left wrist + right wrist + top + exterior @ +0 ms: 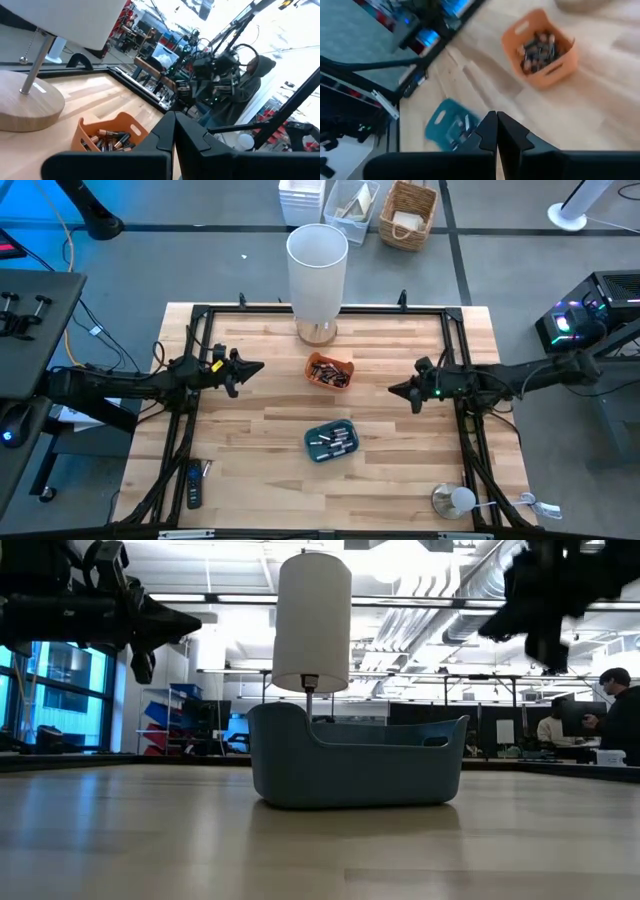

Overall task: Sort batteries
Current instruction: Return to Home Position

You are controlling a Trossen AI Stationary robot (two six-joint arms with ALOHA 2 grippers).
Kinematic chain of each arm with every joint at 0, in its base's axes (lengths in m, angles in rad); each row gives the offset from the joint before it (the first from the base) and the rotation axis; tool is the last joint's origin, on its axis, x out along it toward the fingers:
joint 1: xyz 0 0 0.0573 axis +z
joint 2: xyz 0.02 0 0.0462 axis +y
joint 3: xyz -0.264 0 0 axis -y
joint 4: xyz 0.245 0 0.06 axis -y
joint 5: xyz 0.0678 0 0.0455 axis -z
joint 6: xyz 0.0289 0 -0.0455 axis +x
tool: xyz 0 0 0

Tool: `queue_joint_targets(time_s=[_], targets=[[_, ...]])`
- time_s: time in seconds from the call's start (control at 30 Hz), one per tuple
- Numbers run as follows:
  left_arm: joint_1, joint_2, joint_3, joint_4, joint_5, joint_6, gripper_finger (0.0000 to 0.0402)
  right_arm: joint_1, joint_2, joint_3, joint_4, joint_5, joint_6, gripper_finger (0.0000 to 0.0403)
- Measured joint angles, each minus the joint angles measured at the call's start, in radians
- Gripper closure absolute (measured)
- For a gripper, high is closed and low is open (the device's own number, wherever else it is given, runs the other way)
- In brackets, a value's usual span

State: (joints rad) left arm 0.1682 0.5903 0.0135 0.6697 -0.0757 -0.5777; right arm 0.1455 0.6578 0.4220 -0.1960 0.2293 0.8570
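Left gripper (255, 367) centre-left, right gripper (396, 389) centre-right: both clenched, empty. Risk I log: homing sweep could clip orange bin (556, 69), spilling batteries (538, 50).

Dark and copper batteries (329, 372) are lying heaped in the orange bin (312, 360); silvery batteries (333, 442) are lying loose in the blue bin (311, 448)

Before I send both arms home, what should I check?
1. Left hand shut, empty: ok.
2. Right hand shut, empty: ok.
3. Both hands raised off the table: ok.
4. Dark batteries in orange bin: ok.
5. Silver batteries in blue bin: ok.
6. Strays on the table: none seen from above, ok.
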Motion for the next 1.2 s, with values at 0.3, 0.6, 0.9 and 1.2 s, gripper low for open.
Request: queue_joint_targets(time_s=[0.3,0.6,0.9,1.2], targets=[[0.004,0.000,0.000,-0.019,-0.003,0.014,0.0401,-0.112,-0.197,-0.374,0.482,-0.226,-0.309,0.0402],[0.003,-0.037,0.001,-0.026,-0.004,0.013,0.0401,-0.112,-0.211,-0.404,0.181,-0.238,-0.361,0.0402],[-0.005,-0.298,0.001,-0.234,-0.007,0.013,0.0401,-0.111,-0.206,-0.403,0.183,-0.237,-0.361,0.0402],[0.055,-0.587,0.000,-0.361,-0.006,0.013,0.0401,-0.097,-0.614,-0.404,0.191,-0.237,-0.361,0.0402]])
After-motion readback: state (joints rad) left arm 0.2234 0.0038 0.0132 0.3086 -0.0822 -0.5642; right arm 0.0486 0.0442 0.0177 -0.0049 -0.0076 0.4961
